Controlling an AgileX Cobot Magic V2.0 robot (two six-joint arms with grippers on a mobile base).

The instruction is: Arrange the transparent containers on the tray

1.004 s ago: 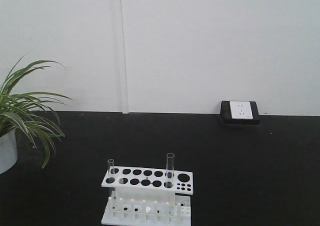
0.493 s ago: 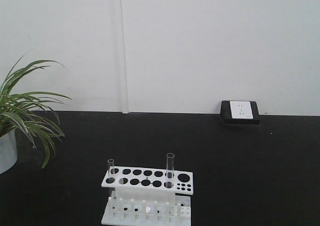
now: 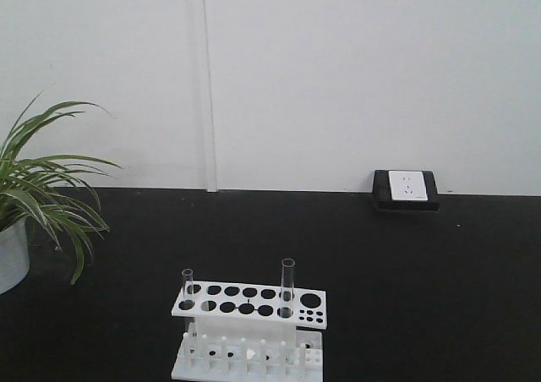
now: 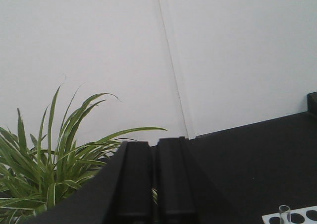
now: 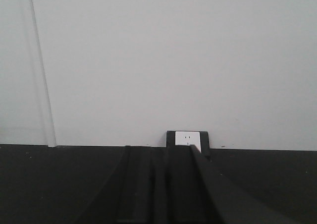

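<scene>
A: Two of clear glass, long and thin, open at the top: a narrow tube (image 3: 188, 287) at the left end of the rack (image 3: 249, 302), a wider tube (image 3: 287, 282) toward the right end. Both upright in holes, well apart, rims above the top plate.

B: And the rack?

A: White plastic. Flat top plate full of round holes, big ones in two rows, small ones at the right corner. Pegs on the base below. Standing on the table (image 3: 439, 297), at the near edge of the front view.

B: Surface and room?

A: Black matte table, running back to a plain white wall (image 3: 338, 78) with one thin vertical seam. White socket (image 3: 407, 188) in a black frame at the foot of the wall, on the right. On the left, a plant (image 3: 46, 175) with long striped green leaves in a pale pot (image 3: 10, 259).

B: Pincers?

A: Left pincer (image 4: 154, 144): two flat black fingers standing apart, nothing between. Pointing over the plant toward the wall. Right pincer (image 5: 159, 149): same, half open, holding nothing, aimed at the socket.
</scene>
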